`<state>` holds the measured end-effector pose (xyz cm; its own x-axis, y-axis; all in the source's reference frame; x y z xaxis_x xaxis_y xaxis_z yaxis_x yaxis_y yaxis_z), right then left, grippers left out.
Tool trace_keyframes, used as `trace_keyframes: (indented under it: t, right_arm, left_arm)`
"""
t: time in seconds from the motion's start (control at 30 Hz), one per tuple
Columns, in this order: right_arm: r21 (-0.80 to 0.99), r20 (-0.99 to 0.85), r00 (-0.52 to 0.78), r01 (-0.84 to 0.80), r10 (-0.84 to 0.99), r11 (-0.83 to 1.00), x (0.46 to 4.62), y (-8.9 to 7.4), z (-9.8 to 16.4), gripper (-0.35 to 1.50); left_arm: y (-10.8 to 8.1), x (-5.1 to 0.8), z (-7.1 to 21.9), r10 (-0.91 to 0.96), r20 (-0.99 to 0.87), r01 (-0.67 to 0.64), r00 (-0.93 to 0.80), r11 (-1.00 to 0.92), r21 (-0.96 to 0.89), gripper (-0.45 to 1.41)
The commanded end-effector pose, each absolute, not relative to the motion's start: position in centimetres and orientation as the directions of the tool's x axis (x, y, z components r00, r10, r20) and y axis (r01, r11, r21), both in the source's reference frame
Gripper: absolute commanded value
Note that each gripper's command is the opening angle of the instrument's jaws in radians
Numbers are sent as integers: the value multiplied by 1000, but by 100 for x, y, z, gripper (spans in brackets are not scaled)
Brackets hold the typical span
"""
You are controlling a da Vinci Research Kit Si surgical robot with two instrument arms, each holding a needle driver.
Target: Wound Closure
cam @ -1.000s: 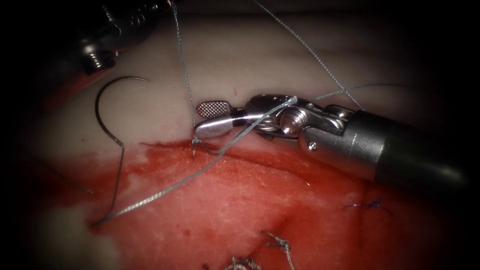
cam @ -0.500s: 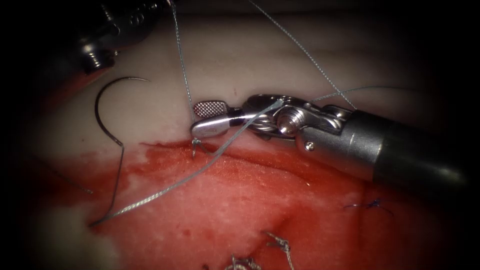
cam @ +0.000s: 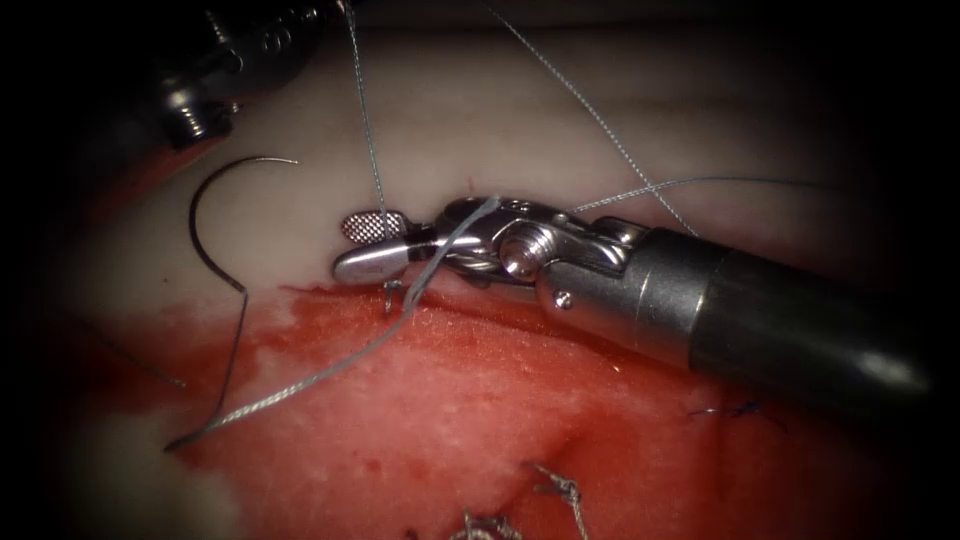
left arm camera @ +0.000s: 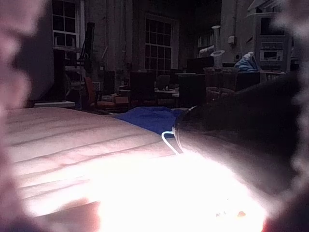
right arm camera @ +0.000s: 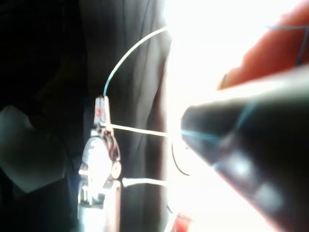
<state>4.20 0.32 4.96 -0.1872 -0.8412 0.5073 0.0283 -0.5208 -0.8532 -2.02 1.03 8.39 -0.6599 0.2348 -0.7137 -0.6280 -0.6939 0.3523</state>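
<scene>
While right tool [cam: 372,245] lies near-level, jaws parted, grasping nothing | left tool [right arm camera: 102,112] clenches thread [cam: 365,125] | needle [cam: 215,235] lies free on tissue [cam: 520,110]

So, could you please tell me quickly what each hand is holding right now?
Left hand: closed on the thread.
Right hand: open, holding nothing; the needle lies free on the tissue.

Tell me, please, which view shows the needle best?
The endoscope view: the needle lies free on the tissue, left of the right hand, its whole curve visible. The right wrist view shows a dark arc, possibly it.
</scene>
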Motion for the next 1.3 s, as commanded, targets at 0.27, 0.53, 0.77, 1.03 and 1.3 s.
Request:
trace_keyframes:
  t: [0.27,0.53,0.77,1.03,1.3]
  right_arm:
    - [-847,518,-172,35,-838,-531,441,47,489,148]
    - [-835,538,-161,29,-827,-549,444,44,492,148]
    - [-809,584,-118,2,-803,-588,445,45,491,135]
    - [-793,608,-103,-30,-787,-608,441,50,497,-35]
    - [-812,584,-113,-72,-804,-579,440,49,496,-35]
  left_arm:
    - [117,-202,828,231,-718,-632,-656,-688,356,-45]
    - [117,-202,828,231,-718,-633,-656,-688,356,-45]
    - [116,-203,828,233,-716,-634,-658,-685,359,-45]
    - [115,-204,829,232,-716,-634,-658,-685,360,-45]
    - [115,-204,829,231,-718,-633,-657,-686,359,-45]
